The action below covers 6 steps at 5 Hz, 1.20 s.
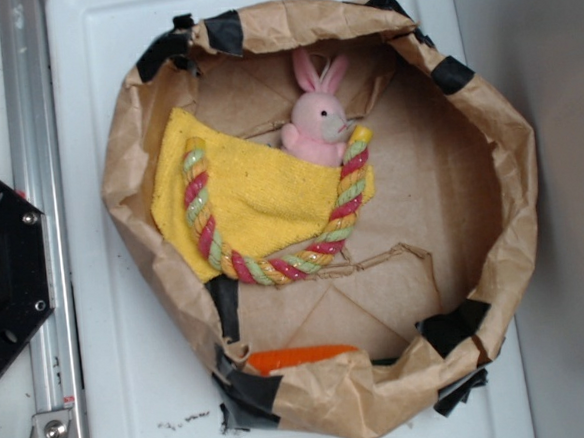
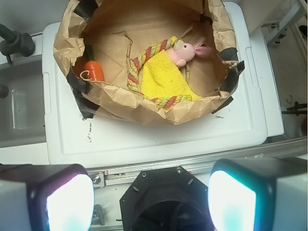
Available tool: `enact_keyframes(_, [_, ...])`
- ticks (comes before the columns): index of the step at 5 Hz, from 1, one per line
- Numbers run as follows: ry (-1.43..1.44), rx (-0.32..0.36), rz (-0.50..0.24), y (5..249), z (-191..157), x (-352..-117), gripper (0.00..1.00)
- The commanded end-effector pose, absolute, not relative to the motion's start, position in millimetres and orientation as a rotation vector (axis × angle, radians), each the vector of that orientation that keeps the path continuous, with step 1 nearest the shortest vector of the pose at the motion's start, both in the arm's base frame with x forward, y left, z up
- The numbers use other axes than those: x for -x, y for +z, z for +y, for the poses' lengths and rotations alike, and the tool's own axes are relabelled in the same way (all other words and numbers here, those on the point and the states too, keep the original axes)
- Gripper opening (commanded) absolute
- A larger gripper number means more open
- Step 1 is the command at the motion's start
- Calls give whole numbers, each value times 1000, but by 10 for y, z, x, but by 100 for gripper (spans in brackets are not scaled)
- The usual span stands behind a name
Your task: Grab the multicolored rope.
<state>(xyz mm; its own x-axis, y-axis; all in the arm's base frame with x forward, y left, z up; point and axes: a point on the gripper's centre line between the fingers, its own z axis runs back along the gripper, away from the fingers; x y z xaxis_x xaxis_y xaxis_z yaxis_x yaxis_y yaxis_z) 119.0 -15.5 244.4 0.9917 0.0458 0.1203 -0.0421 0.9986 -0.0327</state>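
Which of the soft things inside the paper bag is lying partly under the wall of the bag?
The orange carrot toy, tucked against the paper bag's wall, apart from the others.

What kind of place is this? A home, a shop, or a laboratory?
Most likely a robot laboratory bench. A taped brown paper bin holds toys: a multicolored twisted rope and a pink plush bunny. It sits on a white plastic surface beside an aluminium rail.

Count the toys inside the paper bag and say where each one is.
3. The multicolored rope curves around the yellow cloth; the pink bunny sits by one rope end; the orange carrot lies near the bag wall. Others may be hidden.
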Motion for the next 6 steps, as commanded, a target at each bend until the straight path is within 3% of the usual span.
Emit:
enact_keyframes(1, [44, 30, -121, 2444, -155, -1190, 100])
enact_keyframes(3, [256, 134, -54, 1828, 162, -2057, 100])
enact_keyframes(4, [318, 94, -51, 1586, 148, -2313, 100])
enact_keyframes(5, [437, 50, 20, 1067, 4, -2572, 100])
enact_keyframes(6, [401, 24, 60, 606, -267, -2610, 100])
